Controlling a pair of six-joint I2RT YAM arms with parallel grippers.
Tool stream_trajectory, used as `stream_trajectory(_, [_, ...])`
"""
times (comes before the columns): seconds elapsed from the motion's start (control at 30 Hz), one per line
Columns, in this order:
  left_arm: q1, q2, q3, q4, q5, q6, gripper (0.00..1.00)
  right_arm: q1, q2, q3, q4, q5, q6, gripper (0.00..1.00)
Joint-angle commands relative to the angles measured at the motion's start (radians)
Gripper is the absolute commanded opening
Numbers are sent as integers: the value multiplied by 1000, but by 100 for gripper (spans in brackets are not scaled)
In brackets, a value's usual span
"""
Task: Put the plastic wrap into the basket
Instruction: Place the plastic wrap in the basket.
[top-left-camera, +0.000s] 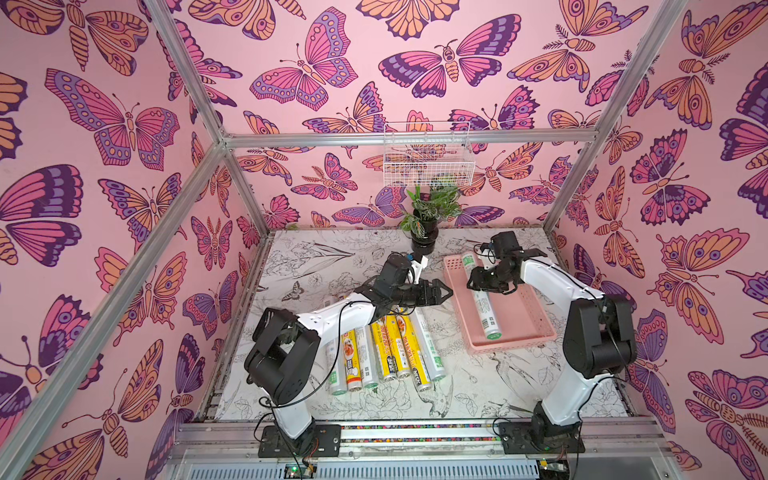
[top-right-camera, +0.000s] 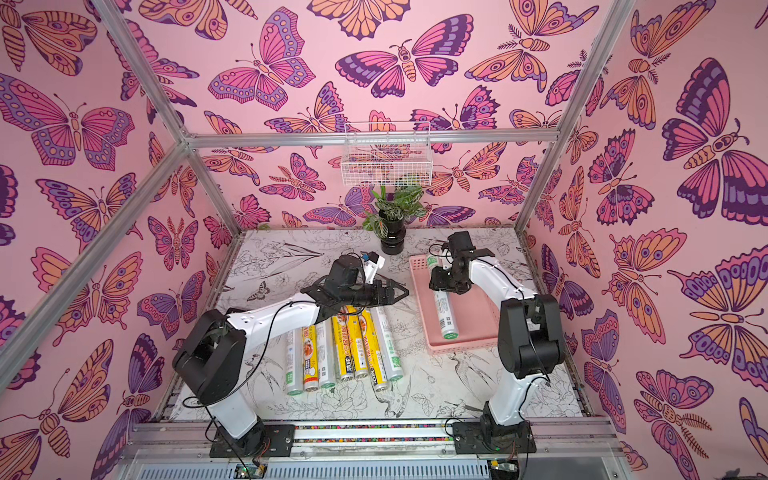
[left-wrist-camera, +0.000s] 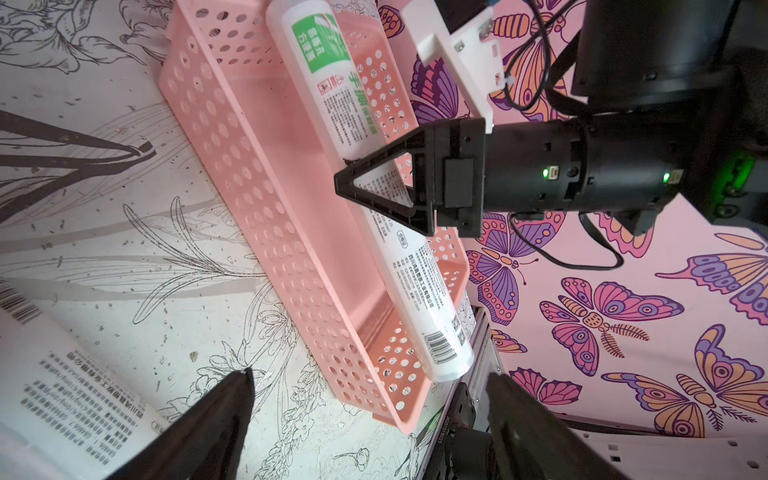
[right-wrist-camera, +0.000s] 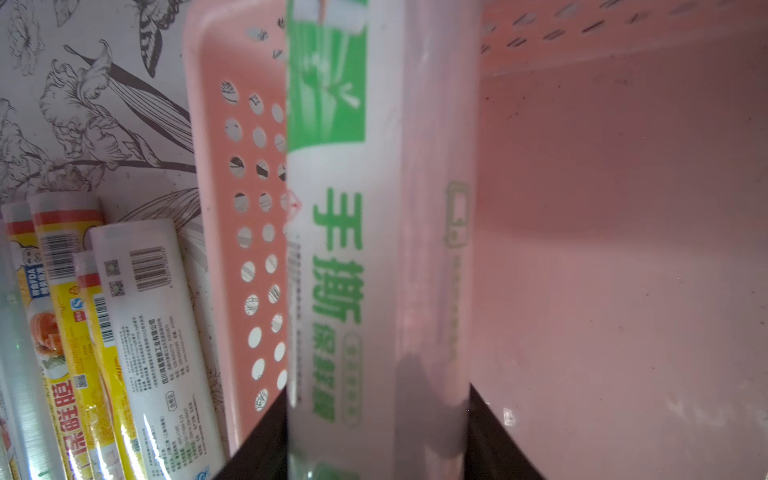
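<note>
Plastic wrap rolls (top-left-camera: 386, 353) were laid side by side on flower-printed table (top-left-camera: 478, 390) | left gripper (top-left-camera: 442, 293) was held spread, empty, over their far ends | green-printed roll (top-left-camera: 486, 311) was pinched by right gripper (top-left-camera: 484, 286) inside pink basket (top-left-camera: 525, 307) | potted plant (top-left-camera: 426, 232), wire basket (top-left-camera: 428, 162), butterfly walls (top-left-camera: 311, 75) were noted behind.

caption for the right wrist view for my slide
Right gripper clamped on a green-and-white plastic wrap roll over the pink basket, spare rolls on the table beside it.
</note>
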Motion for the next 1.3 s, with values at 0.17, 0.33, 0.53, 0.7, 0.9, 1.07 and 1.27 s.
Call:
stream_trajectory(0.17, [6,-10,-1,-8,-3,19,93,-2,54,-6,49,-87,-2,24])
stream_trajectory(0.33, [6,3,6,-8,3,18,93,7,51,-69,127,-133,29,25])
stream_trajectory(0.53, [6,5,4,-8,1,19,93,56,55,-137,226,-97,129,27])
stream_trajectory(0.7, [12,-3,-7,-8,-9,15,94,118,46,-185,328,-11,276,27])
stream_trajectory(0.9, [19,-16,-21,-8,-11,15,93,191,73,-176,379,92,400,27])
stream_trajectory(1.07, [22,-23,-32,-7,-10,16,94,199,100,-153,402,25,347,27])
stream_trajectory(1.27, [26,-32,-43,-8,-15,19,94,201,107,-139,318,-39,169,32])
